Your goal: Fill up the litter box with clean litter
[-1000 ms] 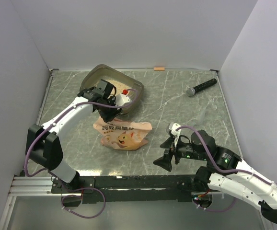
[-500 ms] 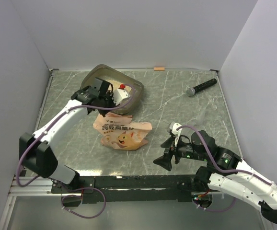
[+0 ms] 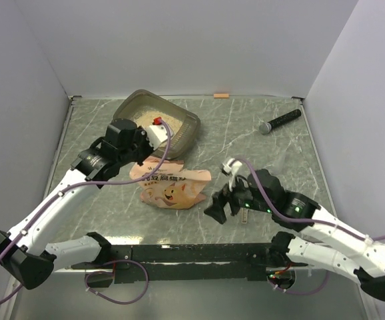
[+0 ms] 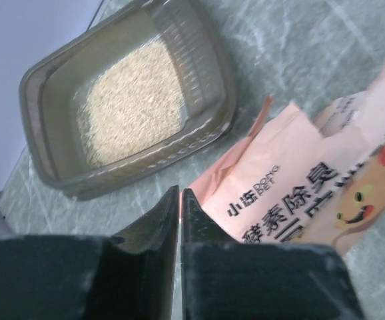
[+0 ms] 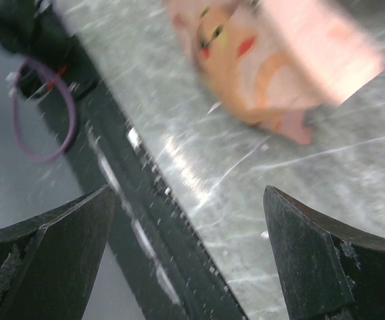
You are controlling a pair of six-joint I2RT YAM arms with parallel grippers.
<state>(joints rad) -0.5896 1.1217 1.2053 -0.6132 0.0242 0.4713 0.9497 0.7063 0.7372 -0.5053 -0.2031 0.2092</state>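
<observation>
Left hand [image 4: 180, 195] retracted, closed, empty

Robot lab booth: white walls [image 3: 179, 47], marbled table [image 3: 246, 143].

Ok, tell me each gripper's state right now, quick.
Left gripper: shut, black fingers together, holding nothing.
Right gripper: open wide, holding nothing.
</observation>
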